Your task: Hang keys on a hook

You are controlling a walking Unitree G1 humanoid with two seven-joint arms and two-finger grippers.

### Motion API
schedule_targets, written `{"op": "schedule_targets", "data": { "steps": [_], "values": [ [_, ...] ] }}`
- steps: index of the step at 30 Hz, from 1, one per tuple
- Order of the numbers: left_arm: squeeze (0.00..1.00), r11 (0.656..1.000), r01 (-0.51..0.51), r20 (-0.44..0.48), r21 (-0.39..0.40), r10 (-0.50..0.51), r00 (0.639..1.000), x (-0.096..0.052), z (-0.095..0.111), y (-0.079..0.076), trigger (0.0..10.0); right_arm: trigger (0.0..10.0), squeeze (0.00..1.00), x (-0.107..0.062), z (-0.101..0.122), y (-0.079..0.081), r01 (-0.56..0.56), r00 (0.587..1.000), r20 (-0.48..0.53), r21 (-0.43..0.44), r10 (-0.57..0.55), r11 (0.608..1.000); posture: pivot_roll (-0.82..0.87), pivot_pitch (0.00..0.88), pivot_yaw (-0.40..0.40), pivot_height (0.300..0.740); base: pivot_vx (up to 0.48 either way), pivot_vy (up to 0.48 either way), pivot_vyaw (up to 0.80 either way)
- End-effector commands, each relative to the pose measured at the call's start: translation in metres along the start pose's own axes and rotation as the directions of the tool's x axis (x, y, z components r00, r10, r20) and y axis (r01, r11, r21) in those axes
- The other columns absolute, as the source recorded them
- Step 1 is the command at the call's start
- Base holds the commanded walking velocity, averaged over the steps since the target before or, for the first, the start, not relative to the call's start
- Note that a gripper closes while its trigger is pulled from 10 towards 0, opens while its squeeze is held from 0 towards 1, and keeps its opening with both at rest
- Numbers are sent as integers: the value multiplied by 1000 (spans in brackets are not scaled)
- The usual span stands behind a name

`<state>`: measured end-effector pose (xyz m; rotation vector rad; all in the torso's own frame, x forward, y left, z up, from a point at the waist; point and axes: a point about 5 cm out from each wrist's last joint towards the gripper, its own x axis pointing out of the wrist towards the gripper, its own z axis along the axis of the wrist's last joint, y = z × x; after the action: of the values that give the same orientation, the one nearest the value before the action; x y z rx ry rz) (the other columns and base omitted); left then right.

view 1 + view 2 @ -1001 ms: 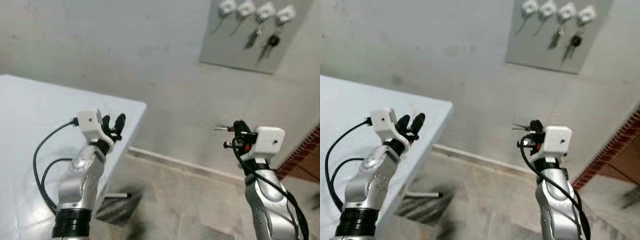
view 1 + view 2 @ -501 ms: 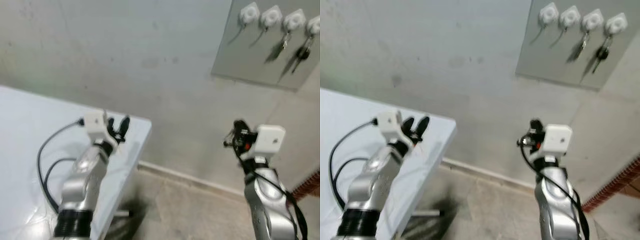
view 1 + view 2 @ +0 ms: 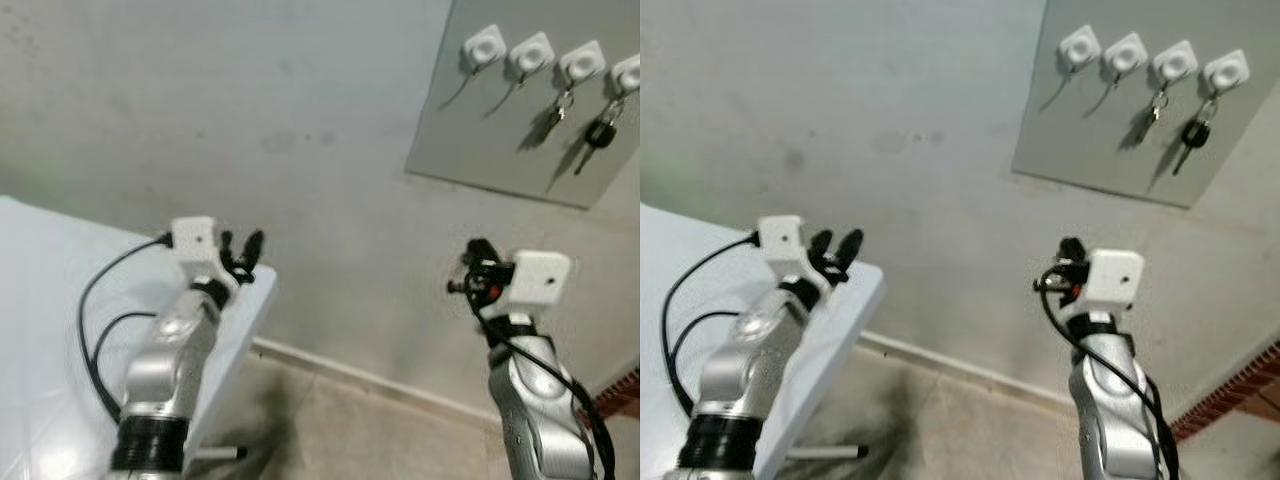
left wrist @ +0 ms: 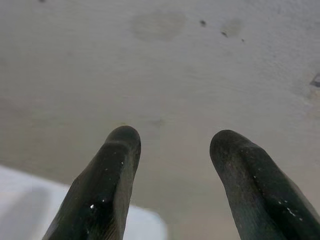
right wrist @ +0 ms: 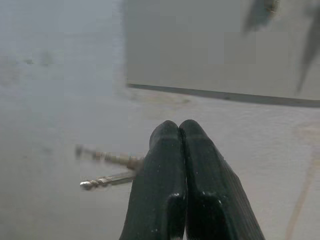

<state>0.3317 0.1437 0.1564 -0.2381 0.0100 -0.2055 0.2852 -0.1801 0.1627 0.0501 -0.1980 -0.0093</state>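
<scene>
My right gripper is raised before the wall, well below the grey hook board. Its fingers are shut on a bunch of keys, whose metal blades stick out sideways. The board carries a row of white hooks; the two left ones are bare, while a silver key and a black-headed key hang on the two right ones. My left gripper is held up over the corner of the white table, open, with nothing between its fingers.
The plain grey wall stands close ahead, with a pale skirting along the tiled floor. A strip of red brick shows low at the right. A black cable loops beside my left arm.
The camera has tilted up and drawn nearer the wall, so the hook board sits lower and more in view. Both grippers hold their poses; the right still grips the keys.
</scene>
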Motion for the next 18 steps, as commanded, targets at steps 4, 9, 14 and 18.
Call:
{"op": "schedule_targets", "data": {
  "steps": [4, 9, 14, 18],
  "values": [
    [0, 1000, 24, -12, 3, -24, 1000, 1, -3, -9, 10000, 10000, 0, -1, 2, -8, 22, 1000, 4, -8, -22, 1000, 23, 78, -14, 740, 285, -312, 0],
    [0, 999, 20, -10, -33, -20, 1000, 1, -4, -8, 10000, 10000, 0, -1, 2, -8, 23, 1000, 3, -11, -23, 1000, 22, 80, -15, 740, 277, -240, 0],
    [0, 996, -3, 16, -86, 4, 1000, 2, -1, -6, 10000, 10000, 0, 0, 3, -7, 13, 1000, 4, -13, -13, 1000, 22, 80, -15, 740, 103, 0, 0],
    [0, 997, -4, 27, -75, 6, 1000, 2, 0, -7, 10000, 10000, 0, 0, 2, -7, 5, 1000, 3, -15, -5, 1000, 22, 80, -15, 740, 0, 0, 0]
  ]
}}
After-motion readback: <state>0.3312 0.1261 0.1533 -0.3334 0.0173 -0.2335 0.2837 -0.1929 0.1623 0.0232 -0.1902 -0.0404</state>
